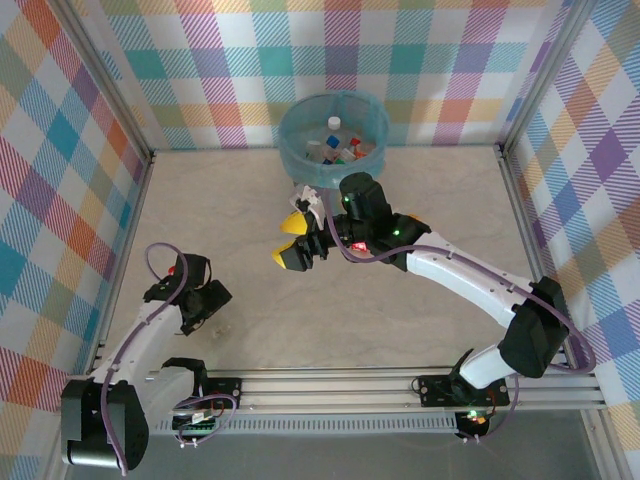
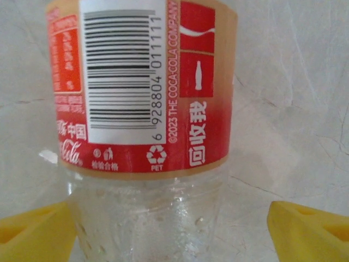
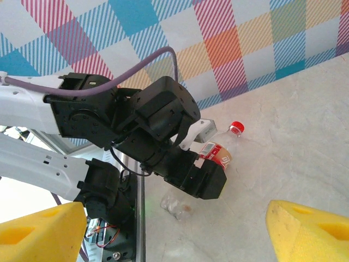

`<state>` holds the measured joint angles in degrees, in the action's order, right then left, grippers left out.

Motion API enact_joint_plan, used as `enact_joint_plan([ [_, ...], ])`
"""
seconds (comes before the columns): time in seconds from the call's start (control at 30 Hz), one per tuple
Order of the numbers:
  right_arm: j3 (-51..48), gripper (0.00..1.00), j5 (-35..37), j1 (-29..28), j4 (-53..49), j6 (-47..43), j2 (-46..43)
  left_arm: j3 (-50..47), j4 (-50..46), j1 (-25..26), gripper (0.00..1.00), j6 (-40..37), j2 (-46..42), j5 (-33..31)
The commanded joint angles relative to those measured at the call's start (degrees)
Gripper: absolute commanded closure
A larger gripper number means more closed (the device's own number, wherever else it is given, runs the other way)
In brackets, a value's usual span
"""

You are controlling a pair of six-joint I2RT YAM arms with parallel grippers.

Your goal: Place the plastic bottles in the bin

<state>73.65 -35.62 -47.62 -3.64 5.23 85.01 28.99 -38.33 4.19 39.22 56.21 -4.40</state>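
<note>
- Overhead, the blue-lined bin (image 1: pixel 383 125) stands at 12 o'clock on the table (image 1: pixel 430 210), close to the checked back wall (image 1: pixel 330 50).
- Several bottles (image 1: pixel 335 148) lie inside the bin, showing white, red and green.
- One loose bottle (image 2: pixel 147 82) lies on the table at about 8 o'clock. It is clear, with a red label and a red cap.
- Left gripper (image 2: pixel 172 232): it hangs over the loose bottle, jaws wide, straddling the clear body below the label.
- One yellow fingertip (image 2: pixel 32 232) sits just beside the plastic; I cannot tell whether they touch. The other fingertip (image 2: pixel 311 229) is apart from it, with bare table between.
- Right gripper (image 1: pixel 293 240): it is near the table's centre, at 6 o'clock from the bin, jaws spread wide and empty.
</note>
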Motion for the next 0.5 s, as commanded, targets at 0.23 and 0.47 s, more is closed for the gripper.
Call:
enact_joint_plan([
  [0.23, -0.02, 0.14, -0.42, -0.31, 1.54, 0.49, 0.05, -2.18, 4.46, -0.58, 0.24, -0.9, 1.25, 5.35],
  [0.47, 0.03, 0.14, 0.27, -0.35, 1.47, 1.13, 1.17, -2.47, 5.02, -0.57, 0.37, -1.53, 0.42, 5.64],
])
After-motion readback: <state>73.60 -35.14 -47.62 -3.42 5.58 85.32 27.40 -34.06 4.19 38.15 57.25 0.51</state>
